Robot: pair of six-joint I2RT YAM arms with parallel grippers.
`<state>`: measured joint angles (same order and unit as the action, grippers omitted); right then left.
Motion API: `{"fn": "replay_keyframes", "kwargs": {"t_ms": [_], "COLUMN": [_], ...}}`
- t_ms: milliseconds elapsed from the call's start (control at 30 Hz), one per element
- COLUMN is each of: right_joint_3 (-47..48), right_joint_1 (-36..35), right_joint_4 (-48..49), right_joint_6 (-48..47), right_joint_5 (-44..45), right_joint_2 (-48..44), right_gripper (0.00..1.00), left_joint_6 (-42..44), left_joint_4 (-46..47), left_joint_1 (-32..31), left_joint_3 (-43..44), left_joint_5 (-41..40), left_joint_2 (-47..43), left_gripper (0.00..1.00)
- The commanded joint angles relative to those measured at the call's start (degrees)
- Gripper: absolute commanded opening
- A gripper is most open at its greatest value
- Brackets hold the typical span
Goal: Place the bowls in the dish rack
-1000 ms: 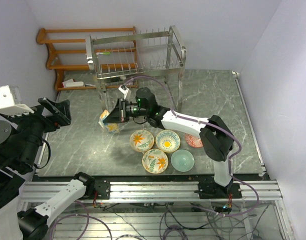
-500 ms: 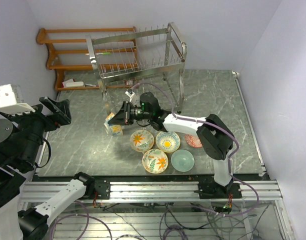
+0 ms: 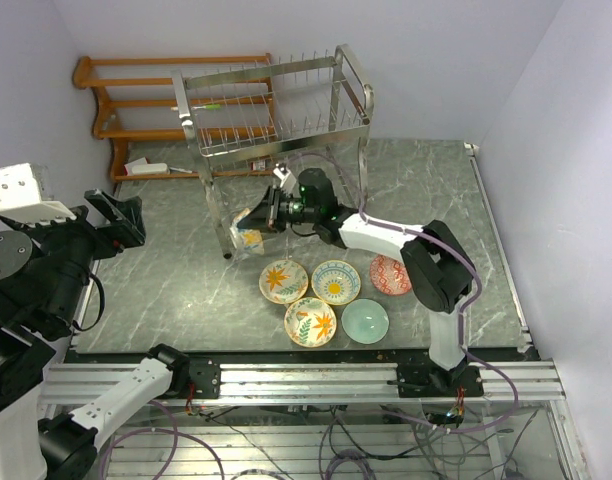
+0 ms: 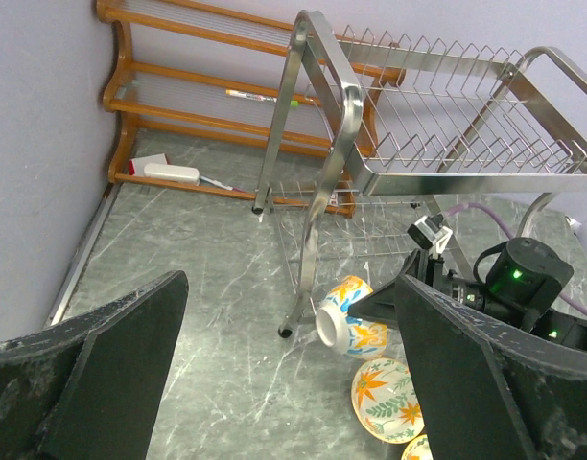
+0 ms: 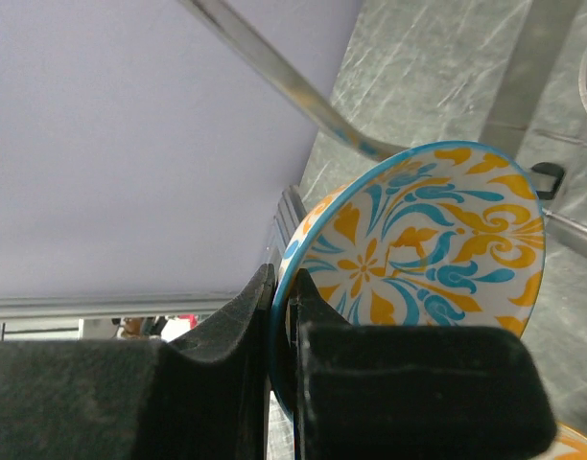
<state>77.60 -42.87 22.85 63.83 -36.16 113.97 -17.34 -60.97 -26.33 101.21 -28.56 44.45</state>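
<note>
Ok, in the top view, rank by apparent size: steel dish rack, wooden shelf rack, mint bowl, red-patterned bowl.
1. Two-tier shiny steel wire dish rack.
2. Orange-brown wooden shelf rack, partly hidden behind it.
3. Plain pale mint green bowl and red-patterned round bowl: nearly alike, too close to rank.
</note>
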Motion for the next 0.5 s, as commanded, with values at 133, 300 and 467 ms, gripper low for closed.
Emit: {"fn": "replay_keyframes", "kwargs": {"t_ms": [133,300,467], "right_joint_3": [12.54,18.94,29.01], "right_joint_1": [5.29,7.06,7.76], "right_joint_4": [4.69,13.68,23.7], "right_joint_6": [-0.26,6.03,13.02], "right_joint_5": [-4.5,-6.92,-7.74], "right_joint_2": [6.74,15.0,24.46], "right_gripper": [0.0,0.0,0.0], "left_joint_6": [1.24,1.05,0.59], "left_joint_4": [3.08,4.21,5.33], "left_joint_1": [0.4,0.4,0.4], "left_joint_3": [-0.73,-1.55,-3.2], "left_joint_5": [-1.06,-1.32,-1.64], "left_joint_2": [0.73,1.06,1.05], "left_gripper": [1.0,1.0,1.0]}}
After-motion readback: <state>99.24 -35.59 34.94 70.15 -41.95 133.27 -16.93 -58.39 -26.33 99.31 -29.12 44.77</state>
